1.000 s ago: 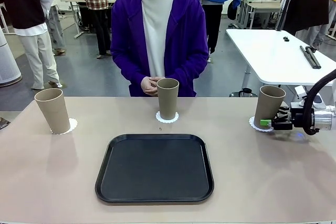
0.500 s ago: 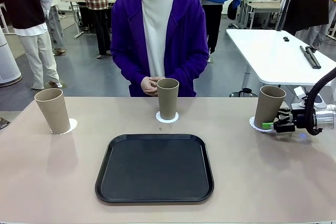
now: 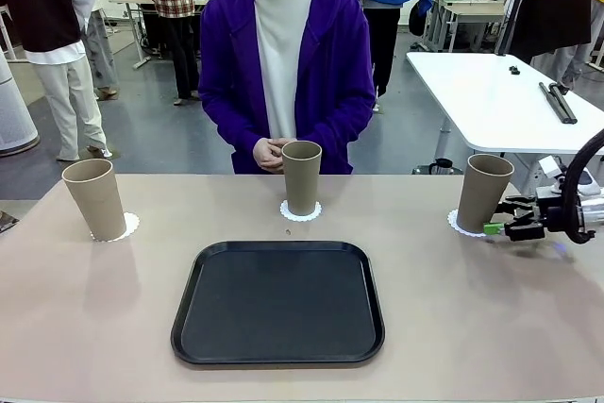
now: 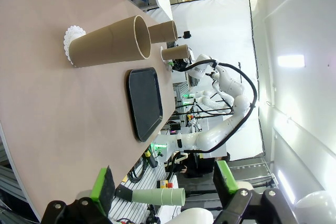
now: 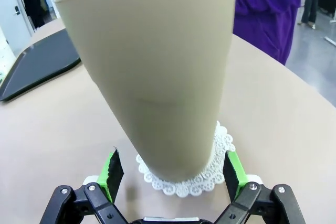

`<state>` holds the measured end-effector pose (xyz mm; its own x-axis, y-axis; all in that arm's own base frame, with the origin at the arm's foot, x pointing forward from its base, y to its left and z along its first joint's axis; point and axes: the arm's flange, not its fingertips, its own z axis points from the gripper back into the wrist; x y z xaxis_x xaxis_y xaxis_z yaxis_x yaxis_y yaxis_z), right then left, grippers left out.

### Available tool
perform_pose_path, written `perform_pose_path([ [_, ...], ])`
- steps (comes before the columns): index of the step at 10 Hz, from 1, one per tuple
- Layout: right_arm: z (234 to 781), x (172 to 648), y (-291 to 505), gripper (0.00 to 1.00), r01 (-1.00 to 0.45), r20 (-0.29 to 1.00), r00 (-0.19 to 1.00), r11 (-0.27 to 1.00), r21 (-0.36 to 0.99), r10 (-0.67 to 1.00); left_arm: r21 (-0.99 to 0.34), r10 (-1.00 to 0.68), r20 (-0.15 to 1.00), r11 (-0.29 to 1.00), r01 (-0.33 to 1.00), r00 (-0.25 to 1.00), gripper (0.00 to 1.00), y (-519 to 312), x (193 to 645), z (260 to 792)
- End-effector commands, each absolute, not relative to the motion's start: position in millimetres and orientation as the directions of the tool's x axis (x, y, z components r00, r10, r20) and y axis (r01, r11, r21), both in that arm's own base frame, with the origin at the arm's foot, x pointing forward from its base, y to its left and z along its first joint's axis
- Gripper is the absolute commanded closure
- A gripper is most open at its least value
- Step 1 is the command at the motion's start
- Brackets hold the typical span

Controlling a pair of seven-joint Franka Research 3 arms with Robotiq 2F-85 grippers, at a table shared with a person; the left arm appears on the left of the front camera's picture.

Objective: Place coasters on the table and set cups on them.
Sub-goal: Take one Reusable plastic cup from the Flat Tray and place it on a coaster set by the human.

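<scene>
Three unprinted cups [image 3: 302, 176] (no readable writing) stand on coasters [image 3: 301, 211].

Tan cups [image 3: 302, 176], white lacy coasters [image 3: 301, 211]

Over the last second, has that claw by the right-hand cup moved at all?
Yes. The right gripper has backed away rightward from the right cup, which stays on its coaster.

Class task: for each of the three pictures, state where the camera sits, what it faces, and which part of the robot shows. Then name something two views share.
Front: fixed on the robot's side, facing the person across the table; right tool shows.
Left wrist: on the left arm, rolled sideways, looking along the table; open left tool at the bottom.
Right wrist: on the right arm, facing the right cup; open fingers straddle its base.
Shared: the black tray and the doily under the right cup.
</scene>
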<state>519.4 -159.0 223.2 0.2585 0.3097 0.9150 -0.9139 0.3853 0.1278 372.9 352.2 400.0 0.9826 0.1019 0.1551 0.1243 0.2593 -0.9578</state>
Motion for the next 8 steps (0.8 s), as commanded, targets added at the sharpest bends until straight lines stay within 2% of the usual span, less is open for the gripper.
perform_pose_path([
  [1, 237.4, 506.7, -169.2, 0.00, -0.901, 0.895, 0.297, 0.408, 0.147, 0.334, -0.957, 0.105, 0.149, 0.266, 0.116, 0.983, 0.00, 352.4, 371.6, 402.1],
  [2, 248.5, 497.1, -169.9, 0.00, -0.889, 0.878, 0.330, 0.427, 0.166, 0.347, -0.957, 0.105, 0.149, 0.266, 0.116, 0.983, 0.00, 352.4, 371.6, 402.1],
  [5, 307.1, 464.0, -163.3, 0.00, -0.742, 0.685, 0.584, 0.629, 0.233, 0.435, -0.957, 0.105, 0.149, 0.266, 0.116, 0.983, 0.00, 352.4, 371.6, 402.1],
  [6, 325.8, 455.1, -158.5, 0.00, -0.736, 0.657, 0.599, 0.638, 0.226, 0.458, -0.957, 0.105, 0.149, 0.266, 0.116, 0.983, 0.00, 352.4, 371.6, 402.1],
  [7, 361.3, 442.2, -145.9, 0.00, -0.681, 0.551, 0.690, 0.678, 0.276, 0.469, -0.957, 0.105, 0.149, 0.266, 0.116, 0.983, 0.00, 352.4, 371.6, 402.1],
  [8, 385.4, 435.9, -136.0, 0.00, -0.654, 0.516, 0.722, 0.698, 0.291, 0.461, -0.957, 0.105, 0.149, 0.266, 0.116, 0.983, 0.00, 352.4, 371.6, 402.1],
])
